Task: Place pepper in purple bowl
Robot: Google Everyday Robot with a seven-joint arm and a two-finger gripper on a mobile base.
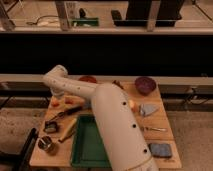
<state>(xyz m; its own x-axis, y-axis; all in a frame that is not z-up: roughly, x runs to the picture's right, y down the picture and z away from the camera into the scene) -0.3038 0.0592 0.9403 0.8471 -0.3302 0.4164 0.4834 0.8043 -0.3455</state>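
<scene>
The slender orange-red pepper (68, 101) appears to lie at the far-left part of the wooden table (160, 131), just beside a small round yellow-orange item (54, 102); the arm covers part of it, so its full outline is uncertain. The gripper (59, 98) sits low over that same spot, at the end of the white arm (107, 117); whether its fingers are apart or together cannot be told.

The round dark purple bowl (145, 85) stands at the far-right corner, well apart from the pepper. A likely fault is closing on the round item instead, since the two lie so close. Another is a carry across the table that drops the pepper into the orange-red bowl (88, 79), which stands between.

The pepper lies near the left edge, so a nudge could roll it off. The green tray (82, 150) fills the near middle. The purple bowl sits close to the far edge.
</scene>
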